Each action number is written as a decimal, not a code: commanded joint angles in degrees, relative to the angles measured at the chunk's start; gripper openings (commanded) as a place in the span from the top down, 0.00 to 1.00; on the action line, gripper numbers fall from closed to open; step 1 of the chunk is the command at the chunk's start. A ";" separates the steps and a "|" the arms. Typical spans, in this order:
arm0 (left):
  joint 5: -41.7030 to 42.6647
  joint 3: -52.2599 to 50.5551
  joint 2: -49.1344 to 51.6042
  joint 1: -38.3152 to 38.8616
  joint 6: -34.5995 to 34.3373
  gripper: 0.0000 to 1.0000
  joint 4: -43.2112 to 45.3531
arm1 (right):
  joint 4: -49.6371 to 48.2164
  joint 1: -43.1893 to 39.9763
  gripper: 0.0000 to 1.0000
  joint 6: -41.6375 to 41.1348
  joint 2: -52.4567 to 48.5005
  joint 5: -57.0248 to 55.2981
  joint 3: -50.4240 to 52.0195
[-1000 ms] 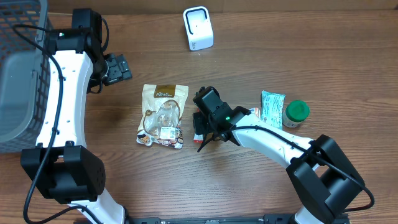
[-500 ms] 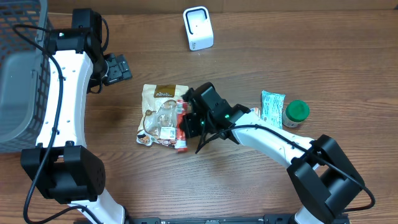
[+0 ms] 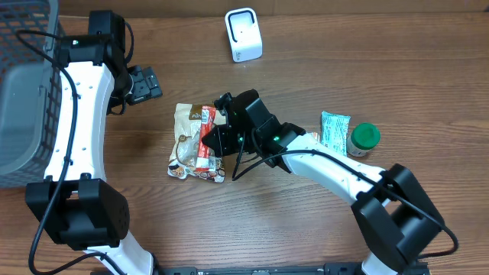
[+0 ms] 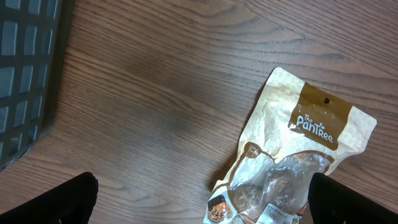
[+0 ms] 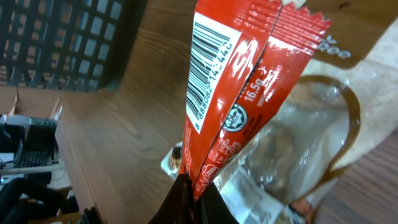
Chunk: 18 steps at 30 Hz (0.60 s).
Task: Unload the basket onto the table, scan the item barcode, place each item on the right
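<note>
My right gripper is shut on the middle of a red snack packet, holding it over the beige PanTree bag. In the right wrist view the red packet stands up from my gripper, its white barcode facing the camera. The white scanner stands at the far middle of the table, apart from the packet. My left gripper hovers open at the upper left; in its wrist view the left gripper is over bare wood, with the bag toward its right finger.
A dark wire basket fills the left edge and shows in both wrist views as a basket and a basket. A pale green packet and a green-lidded jar lie at the right.
My right gripper has carried the red packet leftward from beside the bag to over it, turning it more lengthwise. The left arm has not moved.
</note>
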<state>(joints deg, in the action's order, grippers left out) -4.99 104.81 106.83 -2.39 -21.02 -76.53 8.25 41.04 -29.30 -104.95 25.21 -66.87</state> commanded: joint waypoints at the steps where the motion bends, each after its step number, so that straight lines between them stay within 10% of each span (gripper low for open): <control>1: -0.52 0.55 0.00 -0.24 0.04 0.00 0.11 | -1.07 0.55 0.96 -0.94 -3.41 -3.06 -1.42; 18: -0.52 0.55 0.00 -0.24 0.04 0.00 0.09 | -2.62 4.02 0.87 -0.70 -6.32 -14.32 -1.40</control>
<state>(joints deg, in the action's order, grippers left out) -5.02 104.81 106.83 -2.39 -21.02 -76.53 6.00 43.57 -30.02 -111.11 15.66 -66.98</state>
